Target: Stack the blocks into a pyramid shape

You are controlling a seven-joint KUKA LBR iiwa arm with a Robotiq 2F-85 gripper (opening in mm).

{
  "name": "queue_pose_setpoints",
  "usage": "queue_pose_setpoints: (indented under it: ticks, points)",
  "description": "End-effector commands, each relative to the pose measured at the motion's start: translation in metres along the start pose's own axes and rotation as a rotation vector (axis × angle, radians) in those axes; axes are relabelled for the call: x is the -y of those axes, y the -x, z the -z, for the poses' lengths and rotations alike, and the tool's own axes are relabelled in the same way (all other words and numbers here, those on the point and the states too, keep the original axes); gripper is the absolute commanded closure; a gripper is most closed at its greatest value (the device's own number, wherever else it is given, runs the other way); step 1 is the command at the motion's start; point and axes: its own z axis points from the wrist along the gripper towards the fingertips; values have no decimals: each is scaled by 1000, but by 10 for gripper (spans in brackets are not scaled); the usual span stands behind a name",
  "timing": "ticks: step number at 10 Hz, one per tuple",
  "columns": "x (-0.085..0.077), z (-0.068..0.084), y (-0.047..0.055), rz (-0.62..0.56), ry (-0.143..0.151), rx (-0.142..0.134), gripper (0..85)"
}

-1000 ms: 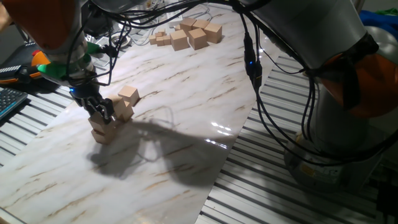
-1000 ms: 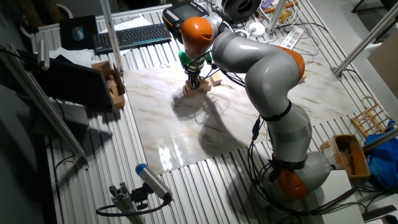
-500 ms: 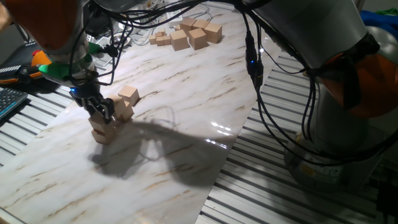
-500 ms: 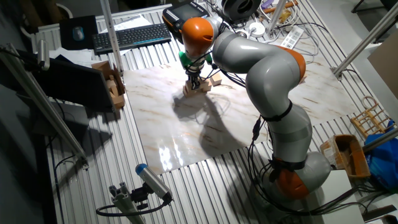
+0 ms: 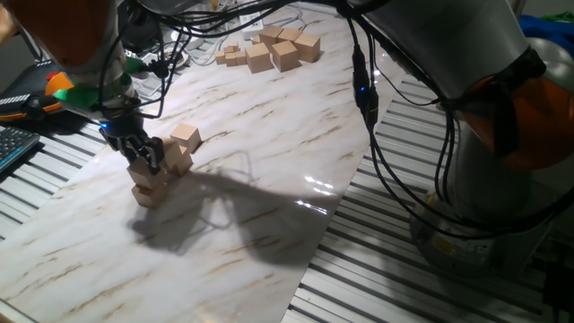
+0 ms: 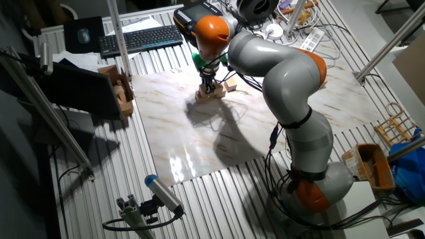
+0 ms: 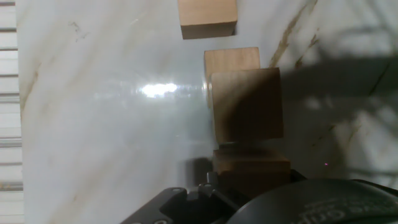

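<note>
One fixed view puts the gripper [image 5: 143, 158] at the left of the marble tabletop [image 5: 269, 170], its dark fingers down at the top of a small heap of blocks [image 5: 161, 170]. Whether the fingers pinch the top cube or merely stand beside it is hard to tell from here, since they cover much of it. Just right of the heap's near column, two more tan cubes sit one on the other, the upper one [image 5: 186, 136] tilted a little. Far across the tabletop, toward the right, a loose cluster of spare cubes [image 5: 273, 49] lies well apart from the heap.

From the other fixed view, the arm [image 6: 279, 73] bends over the heap [image 6: 214, 91], with a keyboard [image 6: 141, 38] beyond the tabletop's far left edge.

Looking down from the hand view, a shadowed cube [image 7: 245, 106] lies over another, a third [image 7: 207, 17] apart at the top edge.
</note>
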Motion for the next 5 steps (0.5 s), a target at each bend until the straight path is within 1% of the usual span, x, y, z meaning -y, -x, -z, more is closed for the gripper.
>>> queue_pose_setpoints:
  ticks: [1, 2, 5]
  points:
    - [-1, 0, 2, 7, 0, -2, 850]
    - [-2, 0, 4, 16, 2, -6, 850]
    - [-2, 0, 6, 23, 3, -6, 850]
